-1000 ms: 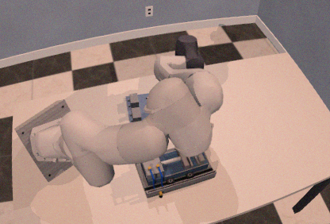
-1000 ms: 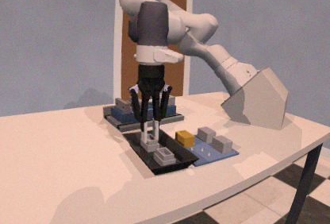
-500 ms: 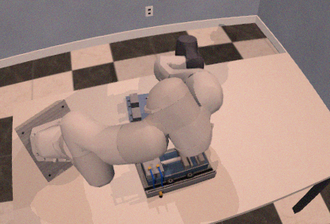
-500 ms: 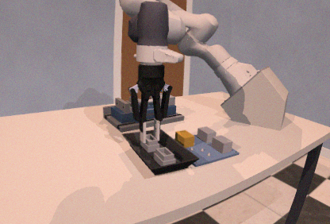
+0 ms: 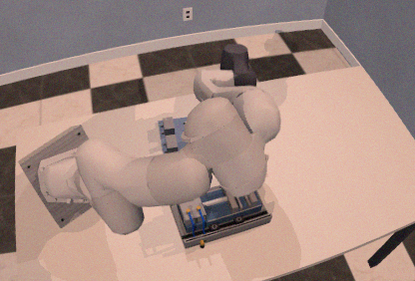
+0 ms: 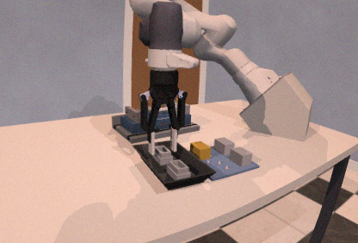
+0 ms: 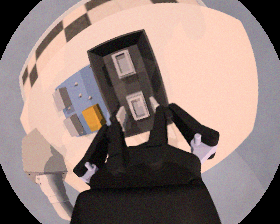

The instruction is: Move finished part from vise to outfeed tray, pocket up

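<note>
The black outfeed tray holds two grey pocketed parts. The finished part (image 6: pixel 163 155) lies flat on the tray floor with its pocket up. A second grey part (image 6: pixel 178 169) lies in front of it. My gripper (image 6: pixel 163 146) points straight down over the finished part, with its fingers spread on either side of it and standing apart from its sides. In the wrist view the tray (image 7: pixel 127 83) and the part (image 7: pixel 138 104) show just ahead of my gripper (image 7: pixel 138 107). The arm hides the tray in the top view.
The blue vise (image 6: pixel 157 122) stands right behind the tray and also shows in the top view (image 5: pixel 224 209). A blue fixture plate (image 6: pixel 228 159) with grey blocks and a yellow block (image 6: pixel 200 150) lies to the tray's right. The robot's base (image 6: pixel 277 108) is further right.
</note>
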### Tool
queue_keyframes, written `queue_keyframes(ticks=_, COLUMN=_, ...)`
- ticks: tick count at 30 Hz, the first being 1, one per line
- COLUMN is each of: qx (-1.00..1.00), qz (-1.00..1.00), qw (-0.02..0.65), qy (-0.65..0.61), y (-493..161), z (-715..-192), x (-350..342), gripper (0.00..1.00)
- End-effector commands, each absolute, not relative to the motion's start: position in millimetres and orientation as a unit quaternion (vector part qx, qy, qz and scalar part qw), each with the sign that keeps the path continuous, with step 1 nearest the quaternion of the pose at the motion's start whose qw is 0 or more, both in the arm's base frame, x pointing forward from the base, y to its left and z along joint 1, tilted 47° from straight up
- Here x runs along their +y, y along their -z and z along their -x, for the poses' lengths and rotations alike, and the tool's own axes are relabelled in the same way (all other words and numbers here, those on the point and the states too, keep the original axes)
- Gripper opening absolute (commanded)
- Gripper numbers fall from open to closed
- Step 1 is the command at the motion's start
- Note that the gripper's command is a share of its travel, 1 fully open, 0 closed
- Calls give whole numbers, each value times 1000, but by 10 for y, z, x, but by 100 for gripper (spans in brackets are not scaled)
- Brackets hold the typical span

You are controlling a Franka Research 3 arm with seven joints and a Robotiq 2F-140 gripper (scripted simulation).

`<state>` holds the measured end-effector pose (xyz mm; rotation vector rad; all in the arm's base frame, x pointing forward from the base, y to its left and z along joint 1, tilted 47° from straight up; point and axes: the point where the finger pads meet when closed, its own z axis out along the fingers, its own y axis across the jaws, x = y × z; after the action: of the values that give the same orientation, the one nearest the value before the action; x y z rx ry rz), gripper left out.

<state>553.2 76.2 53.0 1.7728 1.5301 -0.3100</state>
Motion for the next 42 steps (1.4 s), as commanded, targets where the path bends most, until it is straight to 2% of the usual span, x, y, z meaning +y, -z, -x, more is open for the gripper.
queue_keyframes(ticks=1, qx=598, qz=-695, qw=380, qy=119, y=-528, z=-5540, x=761, gripper=40)
queue_keyframes(ticks=28, qx=598, qz=-695, qw=380, qy=119, y=-576, z=-5519, x=809, gripper=40)
queue_keyframes(ticks=42, qx=598, qz=-695, qw=380, qy=119, y=-1021, z=-5331, x=1246, gripper=40)
